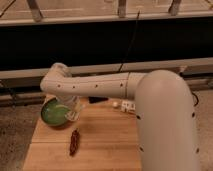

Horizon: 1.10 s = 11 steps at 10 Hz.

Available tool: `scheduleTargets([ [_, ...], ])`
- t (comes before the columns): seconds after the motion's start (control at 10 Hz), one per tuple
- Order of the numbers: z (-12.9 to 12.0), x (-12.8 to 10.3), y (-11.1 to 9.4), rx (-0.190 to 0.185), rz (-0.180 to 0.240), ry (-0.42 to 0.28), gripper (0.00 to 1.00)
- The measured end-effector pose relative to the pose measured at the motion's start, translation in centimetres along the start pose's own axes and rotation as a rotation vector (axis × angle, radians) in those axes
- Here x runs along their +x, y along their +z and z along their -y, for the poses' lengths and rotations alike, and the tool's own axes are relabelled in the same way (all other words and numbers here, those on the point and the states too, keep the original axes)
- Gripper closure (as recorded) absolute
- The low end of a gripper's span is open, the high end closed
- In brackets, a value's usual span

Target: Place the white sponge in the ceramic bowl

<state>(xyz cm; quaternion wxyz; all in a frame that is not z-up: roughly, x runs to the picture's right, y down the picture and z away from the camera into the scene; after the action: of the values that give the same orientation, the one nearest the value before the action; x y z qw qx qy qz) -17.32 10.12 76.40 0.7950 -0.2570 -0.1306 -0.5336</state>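
The green ceramic bowl (pixel 52 114) sits at the back left corner of the wooden table (pixel 105 135). My arm reaches across from the right and bends down at the bowl. My gripper (pixel 69 112) hangs over the bowl's right rim. A small pale patch (pixel 61 107) shows at the gripper's tip, just inside the bowl; it may be the white sponge, but I cannot tell for sure, nor whether it is held or lying in the bowl.
A dark reddish-brown oblong thing (pixel 74 142) lies on the table in front of the bowl. A white box with dark marks (pixel 129 106) and a tiny white ball (pixel 115 104) lie at the back, partly behind my arm. The table's left edge is close to the bowl.
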Motion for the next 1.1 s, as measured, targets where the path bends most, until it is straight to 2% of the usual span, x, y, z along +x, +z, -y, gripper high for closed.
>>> scheduleTargets([
  [0.4,2.7,-0.2,0.2,0.006,0.013,-0.042,1.0],
  [0.6,2.9,0.2,0.4,0.005,0.01,-0.042,1.0],
  [0.8,3.9,-0.4,0.4,0.007,0.014,-0.056,0.99],
  [0.9,4.1,-0.5,0.4,0.007,0.014,-0.058,0.95],
  [1.1,4.3,-0.2,0.6,0.007,0.014,-0.059,0.75],
])
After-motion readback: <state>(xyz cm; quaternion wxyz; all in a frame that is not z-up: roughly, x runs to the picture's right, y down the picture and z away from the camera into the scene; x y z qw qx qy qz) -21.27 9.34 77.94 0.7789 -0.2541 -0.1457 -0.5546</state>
